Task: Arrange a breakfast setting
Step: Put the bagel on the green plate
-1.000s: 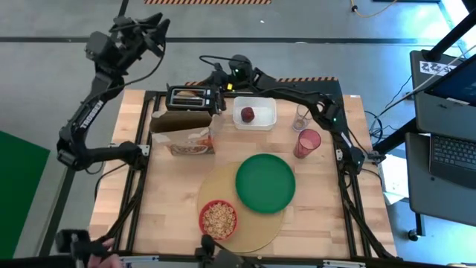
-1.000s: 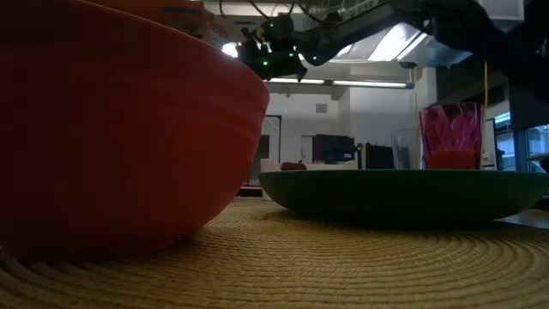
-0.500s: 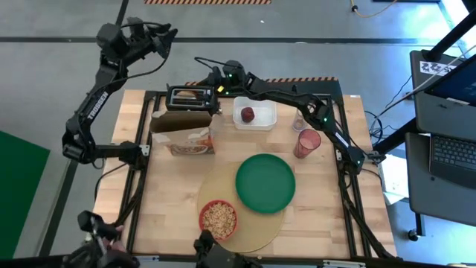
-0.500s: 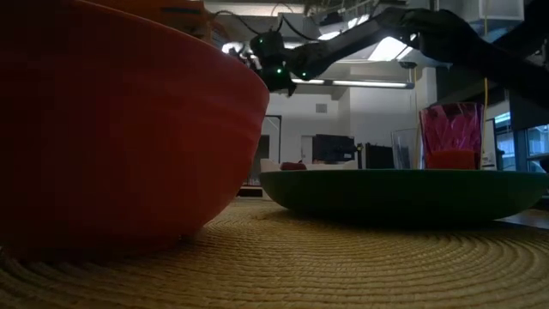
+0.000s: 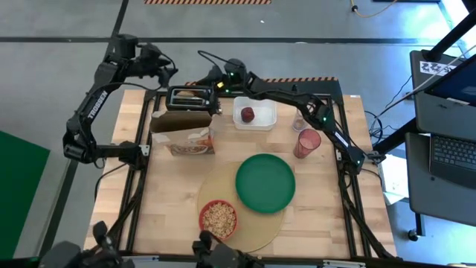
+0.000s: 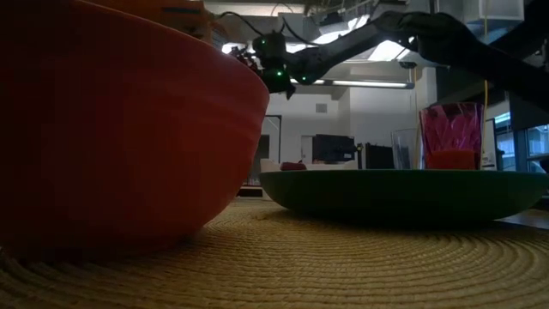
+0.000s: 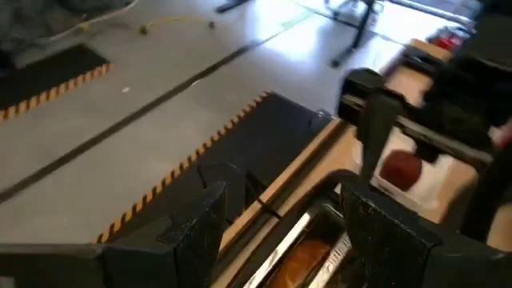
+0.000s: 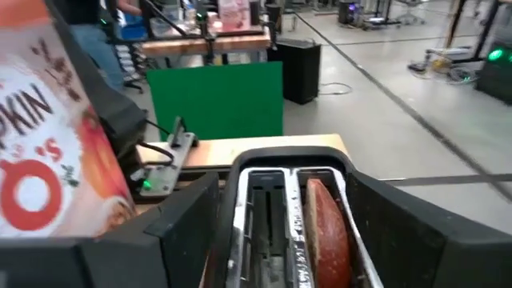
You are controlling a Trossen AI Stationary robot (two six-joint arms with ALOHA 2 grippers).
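Left end effector [image 5: 165, 73] now nearer toaster's bagel [image 8: 326, 228].

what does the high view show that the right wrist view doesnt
Only the high view: the tan mat, green plate, red bowl of cereal, pink cup, the apple in the white tray, and both arms, the left gripper beside the table's far edge, jaws open.

Only the right wrist view: the room beyond the green panel.

Both: the black toaster, the bagel's brown crust down in one slot, the other slot empty, the cereal box and the right gripper over the toaster, jaws open.
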